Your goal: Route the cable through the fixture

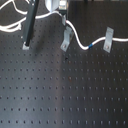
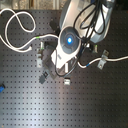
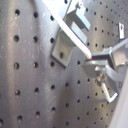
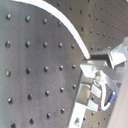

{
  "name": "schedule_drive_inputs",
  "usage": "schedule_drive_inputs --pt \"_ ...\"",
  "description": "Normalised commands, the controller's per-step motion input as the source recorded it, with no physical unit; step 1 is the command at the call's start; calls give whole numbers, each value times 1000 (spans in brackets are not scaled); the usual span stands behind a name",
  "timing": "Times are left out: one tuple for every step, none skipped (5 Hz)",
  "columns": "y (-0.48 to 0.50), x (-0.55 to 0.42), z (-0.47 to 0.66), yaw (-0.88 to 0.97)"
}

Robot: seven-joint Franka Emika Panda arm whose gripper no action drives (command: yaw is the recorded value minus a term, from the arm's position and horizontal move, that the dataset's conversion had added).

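The white cable (image 1: 79,41) loops at the back left in the first exterior view. It drops from my gripper (image 1: 64,18), dips with its blue band (image 1: 88,46) between two metal fixture clips, and runs on past the right clip (image 1: 108,40). The left clip (image 1: 66,39) stands just below my gripper, with the cable passing beside its top. In the first wrist view the cable (image 3: 70,31) runs across a clip (image 3: 63,49) and ends between my fingers (image 3: 106,59), which look shut on it. In the second exterior view the arm hides the gripper.
A black bar (image 1: 30,22), part of my hand, hangs over the perforated black board (image 1: 65,95) at the first exterior view's upper left. The second exterior view shows cable loops (image 2: 11,30) at the left, small brackets (image 2: 44,76), and a blue item (image 2: 1,90) at the left edge.
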Motion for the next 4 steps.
schedule_drive_inputs --pt "50 -55 -557 6" --pt "127 -18 -266 100" --pt "223 99 92 211" --pt "434 50 184 177"
